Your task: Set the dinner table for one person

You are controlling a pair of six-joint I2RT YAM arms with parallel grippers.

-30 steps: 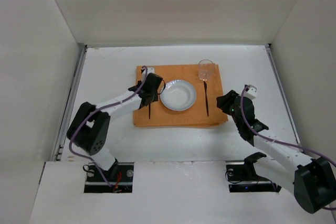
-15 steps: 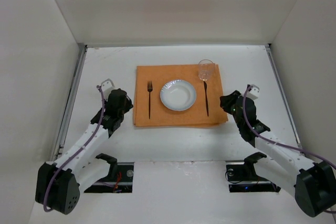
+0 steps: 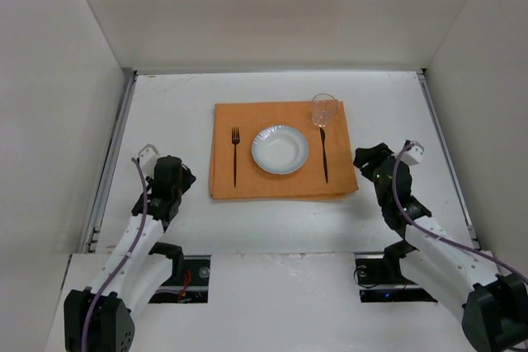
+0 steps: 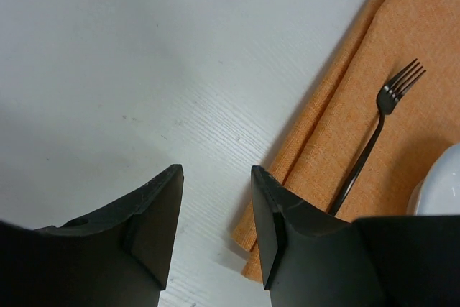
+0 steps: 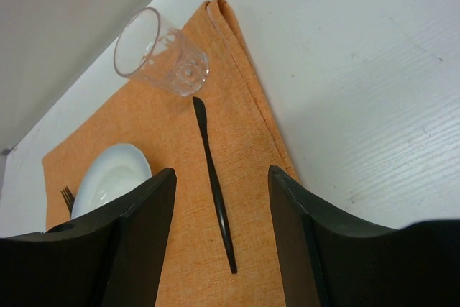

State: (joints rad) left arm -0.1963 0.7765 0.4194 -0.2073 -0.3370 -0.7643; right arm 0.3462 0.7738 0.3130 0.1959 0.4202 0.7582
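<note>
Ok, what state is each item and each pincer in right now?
Placemat, spread flat on the dinner table.
Plate, empty, on the placemat.
Fork, lying flat left of the plate.
Knife, lying flat right of the plate.
Glass, upright, empty.
Left pincer, open, holding nothing.
Right pincer, open, holding nothing.

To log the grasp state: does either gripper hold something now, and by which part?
Nothing is held. Both the left gripper and the right gripper are open and empty.
</note>
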